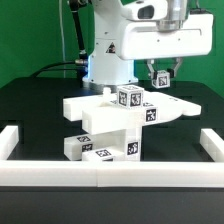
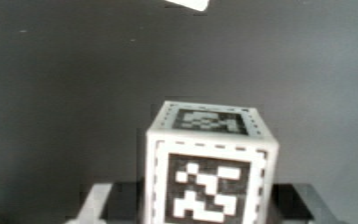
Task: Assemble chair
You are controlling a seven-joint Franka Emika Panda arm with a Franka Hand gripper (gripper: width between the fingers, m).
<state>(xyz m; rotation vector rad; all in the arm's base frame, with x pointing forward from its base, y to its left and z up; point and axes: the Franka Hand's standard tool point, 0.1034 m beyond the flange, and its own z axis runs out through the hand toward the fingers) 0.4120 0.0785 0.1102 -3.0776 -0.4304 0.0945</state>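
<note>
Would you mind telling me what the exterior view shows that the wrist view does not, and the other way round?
Only the exterior view shows the partly assembled chair of stacked white slabs and blocks, the arm's white body, and the white border rails in front. Only the wrist view shows, close up, the top face and one side tag of the white tagged block, seen against the dark table. Both show the gripper shut on that block and the black tabletop.

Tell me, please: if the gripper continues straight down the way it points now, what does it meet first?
The gripper is shut on a small tagged white block. Straight down, that block probably meets the black table behind the chair assembly; depth is unclear.
</note>
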